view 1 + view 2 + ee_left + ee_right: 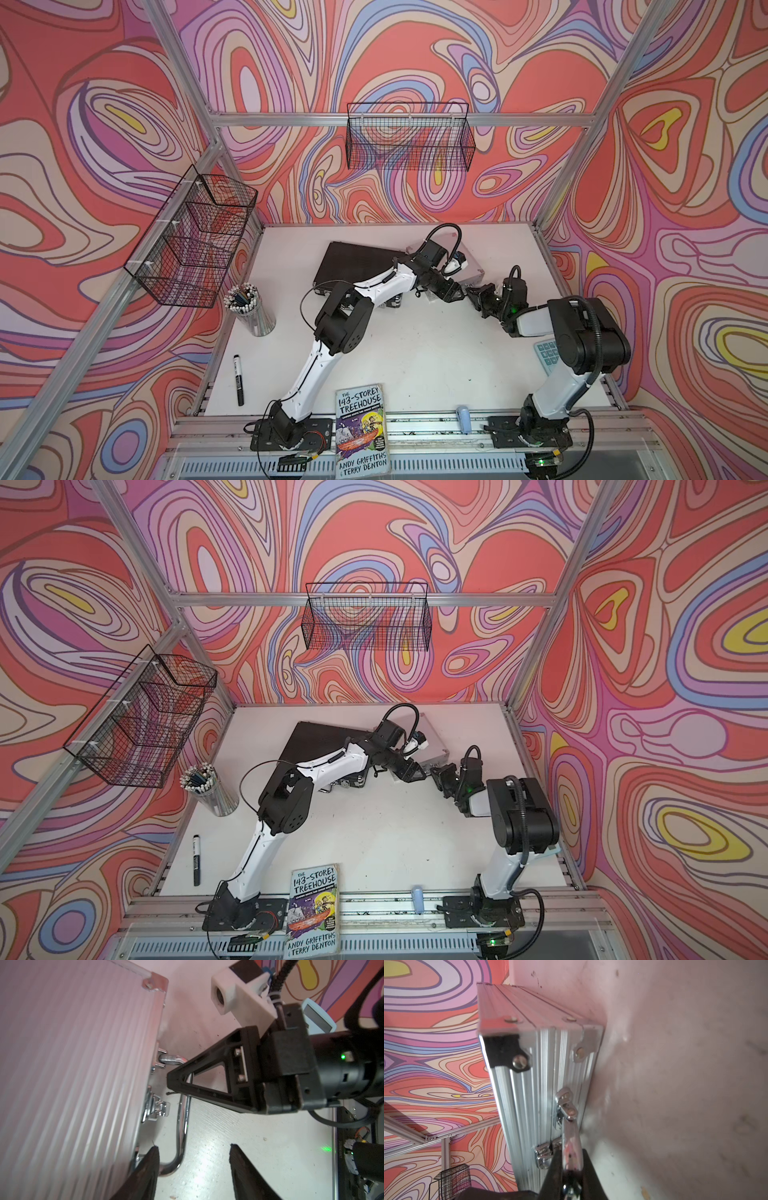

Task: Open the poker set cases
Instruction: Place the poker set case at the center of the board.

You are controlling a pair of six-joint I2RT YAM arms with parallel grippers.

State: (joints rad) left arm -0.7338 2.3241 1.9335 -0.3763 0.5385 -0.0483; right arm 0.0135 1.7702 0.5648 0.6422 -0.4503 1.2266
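A white table (pixel 415 357) carries both poker set cases at its far side, each lying flat and closed. The wider black case (pixel 353 262) has a finely textured lid. Near it lies the smaller silver case (pixel 72 1064), made of ribbed aluminium with riveted corner plates, its lid seam shut. The right gripper (pixel 572 1159) is clamped on the silver case's chrome handle (pixel 182 1122), a smooth bent rod along the front edge. The left gripper (pixel 193 1146) holds nothing; its fingers are parted, astride the handle's other end. A small chrome latch (pixel 158 1108) sits between the two grippers. The step in hand appears to be moving the silver case. The next move likely calls for the case to be shifted by its handle.
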